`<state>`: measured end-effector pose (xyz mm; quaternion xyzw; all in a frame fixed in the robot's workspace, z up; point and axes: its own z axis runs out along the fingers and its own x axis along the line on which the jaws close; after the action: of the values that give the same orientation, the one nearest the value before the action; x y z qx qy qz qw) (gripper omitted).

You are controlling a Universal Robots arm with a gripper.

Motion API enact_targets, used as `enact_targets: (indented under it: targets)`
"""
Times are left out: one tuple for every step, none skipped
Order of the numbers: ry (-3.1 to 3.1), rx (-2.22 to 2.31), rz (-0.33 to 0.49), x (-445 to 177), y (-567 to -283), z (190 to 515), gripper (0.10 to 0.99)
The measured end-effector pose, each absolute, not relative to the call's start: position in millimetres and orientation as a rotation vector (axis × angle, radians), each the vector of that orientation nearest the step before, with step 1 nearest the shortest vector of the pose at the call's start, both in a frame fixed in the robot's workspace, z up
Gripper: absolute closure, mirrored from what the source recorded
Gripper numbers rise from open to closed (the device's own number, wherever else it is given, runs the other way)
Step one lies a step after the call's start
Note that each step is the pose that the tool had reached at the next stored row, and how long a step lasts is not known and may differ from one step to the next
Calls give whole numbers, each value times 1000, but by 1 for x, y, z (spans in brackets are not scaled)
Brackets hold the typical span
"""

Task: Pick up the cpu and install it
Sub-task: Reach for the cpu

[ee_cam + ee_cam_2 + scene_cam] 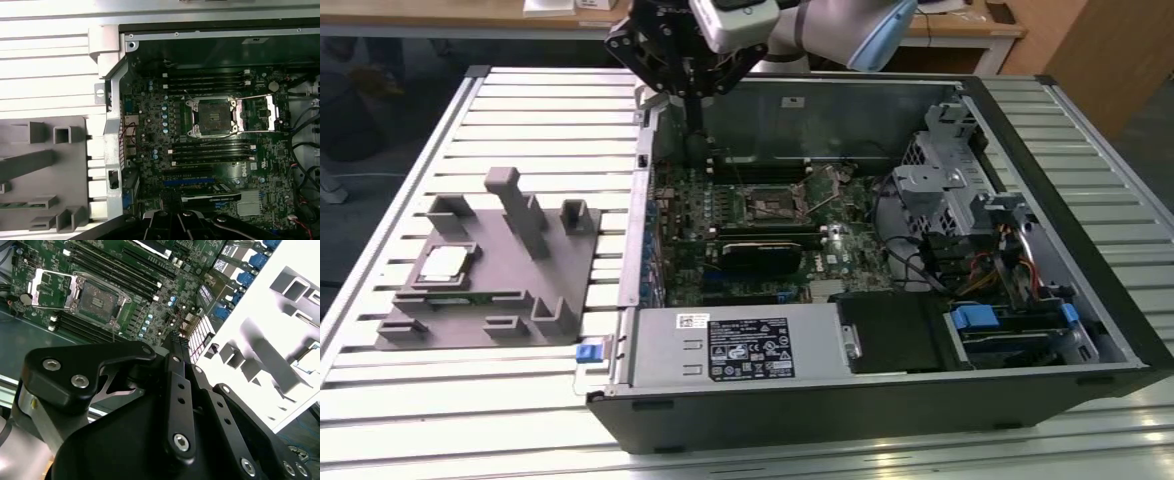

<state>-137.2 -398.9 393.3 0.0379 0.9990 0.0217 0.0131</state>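
Gripper (696,120) poised high over the open computer case (1067,250), close to its wall on the exterior view's left, above the motherboard (200,165). Fingers (175,365) pressed together, nothing clamped between them. Cpu (444,263) well apart from the gripper, lying flat on the grey fixture (520,290), outside the case on the slatted counter (400,180), toward the exterior view's left. In the first wrist view, socket (214,116) mid-board, metal frame swung open beside it.
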Motion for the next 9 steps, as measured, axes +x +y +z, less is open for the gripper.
enact_targets:
  targets:
    - [3112, 118, 68, -138, -399, 393, 980]
    - [3112, 118, 68, -138, -399, 393, 980]
    - [3112, 118, 68, -139, -399, 393, 980]
    - [3112, 118, 68, -139, -399, 393, 980]
    - [3112, 118, 68, -139, -399, 393, 980]
    - [3112, 118, 68, -140, -399, 393, 980]
    - [3113, 118, 68, -140, -399, 393, 980]
    - [3112, 118, 68, -141, -399, 393, 980]
    - [3112, 118, 68, -141, -399, 393, 980]
